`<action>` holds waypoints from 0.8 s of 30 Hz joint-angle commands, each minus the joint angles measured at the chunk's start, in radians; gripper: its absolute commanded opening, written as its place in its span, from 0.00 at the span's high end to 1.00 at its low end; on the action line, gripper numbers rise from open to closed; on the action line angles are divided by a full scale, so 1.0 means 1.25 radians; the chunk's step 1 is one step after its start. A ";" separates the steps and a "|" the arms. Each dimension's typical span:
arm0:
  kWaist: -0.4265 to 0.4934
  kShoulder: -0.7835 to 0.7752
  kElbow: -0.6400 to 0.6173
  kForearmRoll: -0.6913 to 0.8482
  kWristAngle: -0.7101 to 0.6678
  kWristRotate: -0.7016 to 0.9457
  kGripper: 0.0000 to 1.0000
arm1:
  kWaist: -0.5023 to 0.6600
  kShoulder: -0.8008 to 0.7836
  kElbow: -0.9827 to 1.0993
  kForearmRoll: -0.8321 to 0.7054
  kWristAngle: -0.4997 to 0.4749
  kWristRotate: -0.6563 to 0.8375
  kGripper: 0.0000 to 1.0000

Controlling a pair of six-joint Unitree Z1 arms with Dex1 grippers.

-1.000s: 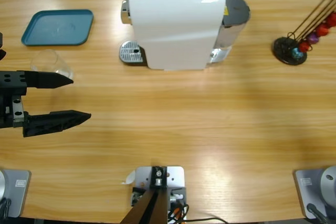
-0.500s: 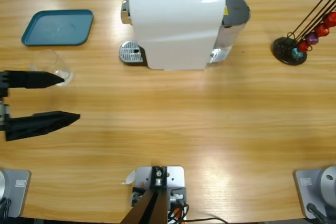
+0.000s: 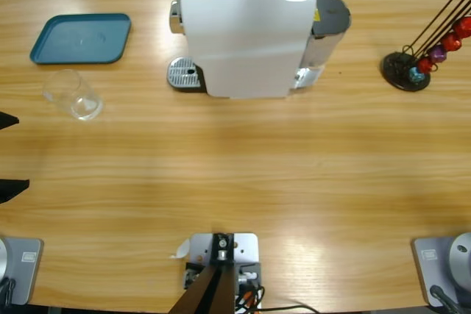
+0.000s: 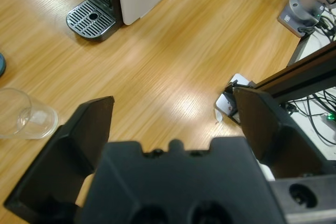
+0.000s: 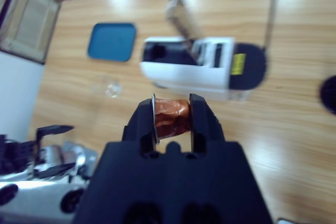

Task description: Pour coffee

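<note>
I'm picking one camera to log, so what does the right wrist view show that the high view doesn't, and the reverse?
Only the right wrist view shows the right gripper shut on a copper capsule. Only the high view shows the drip grate in full and most of the capsule rack. Both show the coffee machine, the tray, the glass and the open left gripper.

High view: bright, even overhead light, sharp across the frame. Soft shadow on the bench [image 3: 243, 174] in front of the coffee machine [image 3: 246, 31], faint sheen on the wood. Left wrist view: glare streak on the wood near centre, gripper [image 4: 176, 124] body close and soft. Right wrist view: background smeared and blurry, machine [image 5: 202, 69] edges doubled; copper capsule [image 5: 171, 117] reasonably sharp.
</note>
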 commanded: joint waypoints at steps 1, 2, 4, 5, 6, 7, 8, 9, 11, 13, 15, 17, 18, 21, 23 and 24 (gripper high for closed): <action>-0.004 -0.035 0.029 0.022 0.014 0.001 0.00 | 0.039 0.300 -0.283 0.093 0.065 0.016 0.93; -0.004 -0.028 0.029 0.019 0.016 0.001 0.00 | 0.039 0.325 -0.318 0.101 0.069 0.013 0.93; -0.003 -0.019 0.029 0.010 0.019 0.001 0.00 | 0.039 0.373 -0.386 0.117 0.074 0.004 0.93; -0.003 -0.016 0.031 0.007 0.020 0.001 0.00 | 0.039 0.398 -0.417 0.124 0.075 -0.004 0.93; -0.004 -0.014 0.034 0.005 0.020 0.001 0.00 | 0.039 0.413 -0.433 0.126 0.075 -0.010 0.93; -0.004 -0.015 0.040 0.005 0.021 0.001 0.00 | 0.038 0.424 -0.440 0.128 0.075 -0.016 0.93; -0.004 -0.017 0.046 0.005 0.023 0.001 0.00 | 0.033 0.434 -0.443 0.128 0.075 -0.023 0.93; -0.004 -0.020 0.052 0.004 0.025 0.001 0.00 | 0.024 0.444 -0.446 0.128 0.075 -0.033 0.93; -0.004 -0.025 0.066 -0.007 0.027 0.001 0.00 | 0.008 0.465 -0.461 0.126 0.069 -0.055 0.93; -0.004 -0.027 0.073 -0.016 0.026 0.000 0.00 | -0.009 0.484 -0.484 0.125 0.054 -0.074 0.93; -0.004 -0.026 0.079 -0.022 0.026 -0.001 0.00 | -0.019 0.490 -0.497 0.126 0.019 -0.095 0.93; -0.004 -0.025 0.084 -0.029 0.027 -0.001 0.00 | -0.027 0.490 -0.504 0.125 -0.012 -0.114 0.93; -0.004 -0.022 0.087 -0.033 0.027 -0.001 0.00 | -0.032 0.491 -0.507 0.125 -0.024 -0.119 0.93; -0.004 -0.017 0.095 -0.046 0.024 -0.003 0.00 | -0.041 0.512 -0.537 0.118 -0.055 -0.123 0.92; -0.004 -0.019 0.100 -0.049 0.024 -0.004 0.00 | -0.042 0.523 -0.561 0.098 -0.074 -0.130 0.92; -0.004 -0.021 0.105 -0.050 0.024 -0.004 0.00 | -0.044 0.524 -0.566 0.088 -0.077 -0.136 0.92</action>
